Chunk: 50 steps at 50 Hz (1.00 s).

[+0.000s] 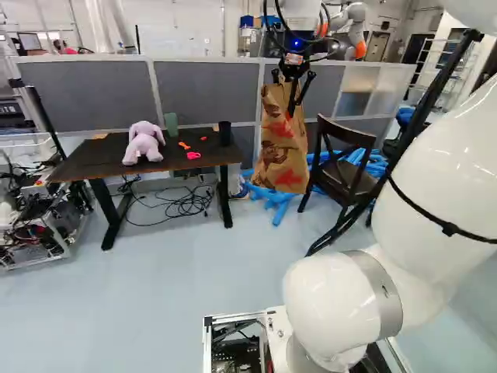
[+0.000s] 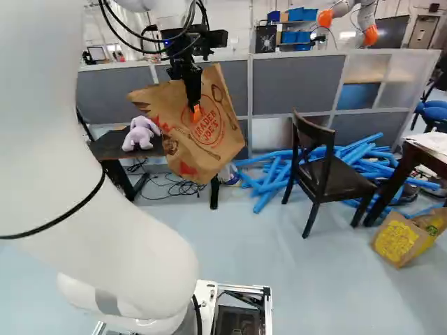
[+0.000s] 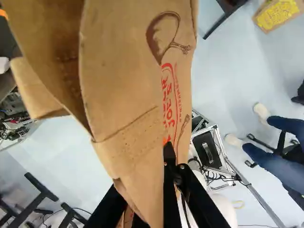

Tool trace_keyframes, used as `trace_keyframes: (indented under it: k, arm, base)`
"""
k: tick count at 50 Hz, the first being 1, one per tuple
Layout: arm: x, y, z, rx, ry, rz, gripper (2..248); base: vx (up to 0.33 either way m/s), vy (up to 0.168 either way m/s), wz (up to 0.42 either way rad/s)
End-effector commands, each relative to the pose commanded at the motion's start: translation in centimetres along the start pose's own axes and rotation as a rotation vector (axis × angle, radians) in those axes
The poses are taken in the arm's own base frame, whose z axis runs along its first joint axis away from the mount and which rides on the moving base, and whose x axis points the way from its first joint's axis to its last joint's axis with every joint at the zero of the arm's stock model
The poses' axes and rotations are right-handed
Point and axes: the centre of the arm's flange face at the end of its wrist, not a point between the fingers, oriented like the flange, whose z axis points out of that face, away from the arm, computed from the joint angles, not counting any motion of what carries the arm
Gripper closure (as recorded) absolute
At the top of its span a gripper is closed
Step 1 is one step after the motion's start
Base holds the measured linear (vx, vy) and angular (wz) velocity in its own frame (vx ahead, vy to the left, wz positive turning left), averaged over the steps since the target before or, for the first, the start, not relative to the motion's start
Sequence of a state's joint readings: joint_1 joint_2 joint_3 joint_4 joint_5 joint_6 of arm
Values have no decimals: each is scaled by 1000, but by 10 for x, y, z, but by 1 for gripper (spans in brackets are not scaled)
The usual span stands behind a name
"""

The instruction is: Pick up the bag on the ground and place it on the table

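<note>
With the claw (image 2: 195,110) closed on the paper of the bag (image 2: 218,143), which hangs in mid-air, raise its bottom clear of the table (image 1: 85,162) – then ease it across and lower gently.

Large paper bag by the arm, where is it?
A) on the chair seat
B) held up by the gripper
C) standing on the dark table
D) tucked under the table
B: the bag hangs from the gripper, and the left base view shows it beside the dark table.
</note>
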State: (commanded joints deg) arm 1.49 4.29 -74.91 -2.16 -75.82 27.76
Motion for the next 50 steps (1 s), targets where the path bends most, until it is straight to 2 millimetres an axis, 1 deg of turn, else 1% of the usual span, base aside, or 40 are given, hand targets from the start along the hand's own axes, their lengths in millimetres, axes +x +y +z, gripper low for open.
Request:
trace_keyframes:
  k: [50]
  arm:
    - [0,0,0,0,0,0,228]
  base:
    - [-2,72,334]
